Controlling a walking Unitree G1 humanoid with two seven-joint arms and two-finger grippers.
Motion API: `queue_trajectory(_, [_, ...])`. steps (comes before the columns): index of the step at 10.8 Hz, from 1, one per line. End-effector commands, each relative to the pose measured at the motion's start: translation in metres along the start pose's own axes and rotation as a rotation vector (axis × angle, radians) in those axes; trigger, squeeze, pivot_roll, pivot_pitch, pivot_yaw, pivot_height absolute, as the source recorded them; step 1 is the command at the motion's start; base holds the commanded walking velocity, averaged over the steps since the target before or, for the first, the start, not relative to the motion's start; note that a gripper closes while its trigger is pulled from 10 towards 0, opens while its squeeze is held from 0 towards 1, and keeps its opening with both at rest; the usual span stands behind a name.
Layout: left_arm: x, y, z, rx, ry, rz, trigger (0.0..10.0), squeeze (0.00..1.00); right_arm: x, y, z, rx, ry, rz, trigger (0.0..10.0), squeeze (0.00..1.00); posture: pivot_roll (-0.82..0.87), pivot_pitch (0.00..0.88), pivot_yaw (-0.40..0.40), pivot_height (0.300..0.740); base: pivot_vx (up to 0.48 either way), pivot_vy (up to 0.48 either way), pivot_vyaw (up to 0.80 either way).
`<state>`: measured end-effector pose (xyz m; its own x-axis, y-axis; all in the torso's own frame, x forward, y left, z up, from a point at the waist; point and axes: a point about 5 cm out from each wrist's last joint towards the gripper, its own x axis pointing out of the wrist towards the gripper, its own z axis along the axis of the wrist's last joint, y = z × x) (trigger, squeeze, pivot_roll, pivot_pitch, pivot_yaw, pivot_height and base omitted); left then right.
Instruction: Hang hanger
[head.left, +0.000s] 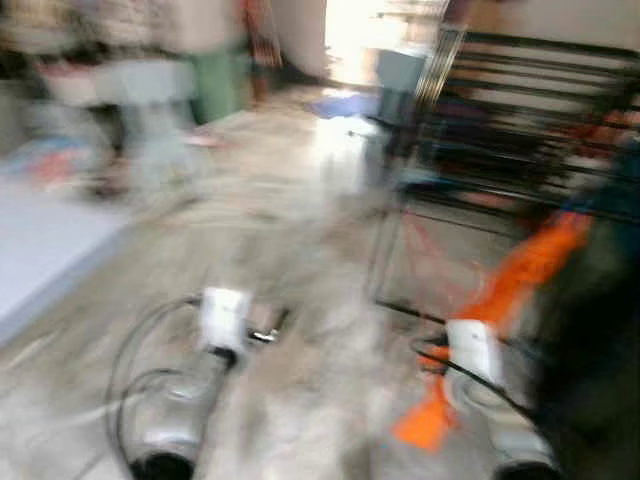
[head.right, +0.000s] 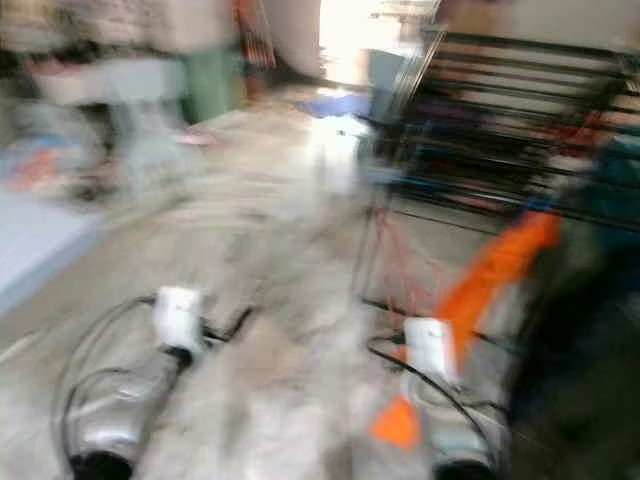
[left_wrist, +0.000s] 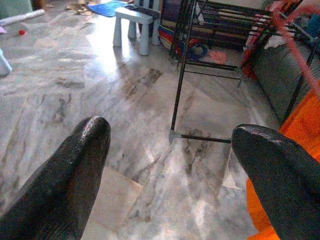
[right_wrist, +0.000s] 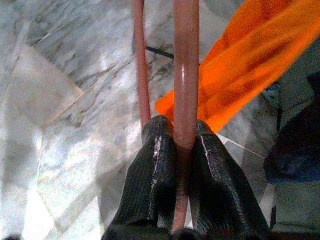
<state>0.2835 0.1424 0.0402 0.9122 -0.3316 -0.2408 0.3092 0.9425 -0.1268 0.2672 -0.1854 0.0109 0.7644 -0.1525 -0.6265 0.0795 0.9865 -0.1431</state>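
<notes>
Holding a red hanger in the right gripper, fingers squeezed tight on one thin bar, with a second thin bar running just beside it. Carrying nothing on that hanger; an orange cloth is behind it, hanging down past the right arm in the head views. Keeping the left gripper low over the marble floor, fingers spread wide with nothing between them. Facing a black drying rack ahead and to the right, with thin black legs standing on the floor. Seeing the head views all smeared, so probably walking or turning. Not hung yet: hanger well short of the rack's top bars. Lots to go wrong from here. Could slip, since only a thin bar sits between the fingers. Could twist in the grip and point the hook the wrong way; cannot tell where the hook is. Could snag the hanger on a rack leg. Could bump the light rack and push it away. Could also trip on toys and a small white stool farther back if walking too wide.
</notes>
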Motion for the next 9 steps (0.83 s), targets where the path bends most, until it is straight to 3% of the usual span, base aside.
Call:
queue_trajectory(1, [0.0074, -0.0144, 0.0066, 0.002, -0.021, -0.052, 10.0, 0.0, 0.0001, -0.0131, 0.0031, 0.006, -0.014, -0.038, 10.0, 0.0, -0.05, 0.0, -0.008, 0.74, 0.409, 0.251, -0.43])
queue_trajectory(9, [0.0093, -0.0178, 0.0068, 0.007, -0.01, -0.092, 10.0, 0.0, 0.0027, -0.0092, 0.0069, 0.011, -0.021, -0.056, 10.0, 0.0, -0.05, 0.0, 0.004, 0.74, 0.349, 0.327, 0.0])
